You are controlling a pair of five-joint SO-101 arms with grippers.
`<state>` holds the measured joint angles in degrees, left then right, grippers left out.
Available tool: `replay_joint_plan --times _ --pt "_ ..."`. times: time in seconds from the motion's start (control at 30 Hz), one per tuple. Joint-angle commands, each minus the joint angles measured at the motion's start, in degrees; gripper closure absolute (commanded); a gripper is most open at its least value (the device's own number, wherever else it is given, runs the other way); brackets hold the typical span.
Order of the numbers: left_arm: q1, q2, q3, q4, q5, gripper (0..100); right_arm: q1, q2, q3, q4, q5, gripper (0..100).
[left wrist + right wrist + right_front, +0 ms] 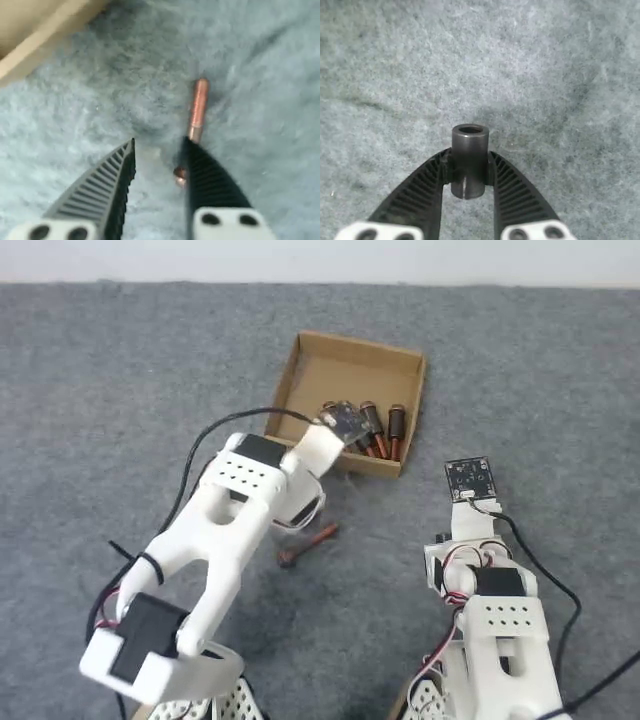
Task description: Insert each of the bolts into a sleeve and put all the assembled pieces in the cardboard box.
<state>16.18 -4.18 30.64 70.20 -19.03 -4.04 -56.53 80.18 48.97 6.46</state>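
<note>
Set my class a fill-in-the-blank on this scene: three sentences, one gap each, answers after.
The right pincer is shut on an upright dark ____. The left pincer, open, hangs over a copper-coloured ____ lying on the grey carpet. Several assembled pieces lie inside the cardboard ____.
Missing words: sleeve; bolt; box.

Grey felt-like carpet (100,390) runs back to a pale wall (300,260) behind

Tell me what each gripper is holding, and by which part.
Right gripper holds the sleeve, fingers on opposite sides of its wall. Left gripper holds nothing; the bolt lies loose beside it.
</note>
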Motion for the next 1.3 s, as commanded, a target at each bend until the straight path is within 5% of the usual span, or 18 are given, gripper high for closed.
replay_joint_plan --times 0.0,0.17,0.37,0.63,0.97,1.27 --pt "2.02 -5.1 -3.12 2.73 13.63 100 0.84 -1.8 -0.44 -0.92 0.97 99.2" --pt "8.44 -15.91 4.35 6.42 20.48 99 0.84 -1.8 -0.44 -0.92 0.97 99.2" --pt "17.49 -25.14 18.86 0.88 22.68 99 0.84 -1.8 -0.44 -0.92 0.97 99.2" --pt "17.23 -26.46 28.09 -8.88 43.52 99 0.75 -1.8 -0.26 -1.01 0.97 99.2" --pt "3.16 -21.27 30.11 -14.15 43.87 99 0.48 -1.8 0.18 -2.15 0.97 99.2" --pt "2.46 -15.74 25.98 -14.77 43.78 99 0.48 -1.8 0.18 -2.15 0.97 99.2"
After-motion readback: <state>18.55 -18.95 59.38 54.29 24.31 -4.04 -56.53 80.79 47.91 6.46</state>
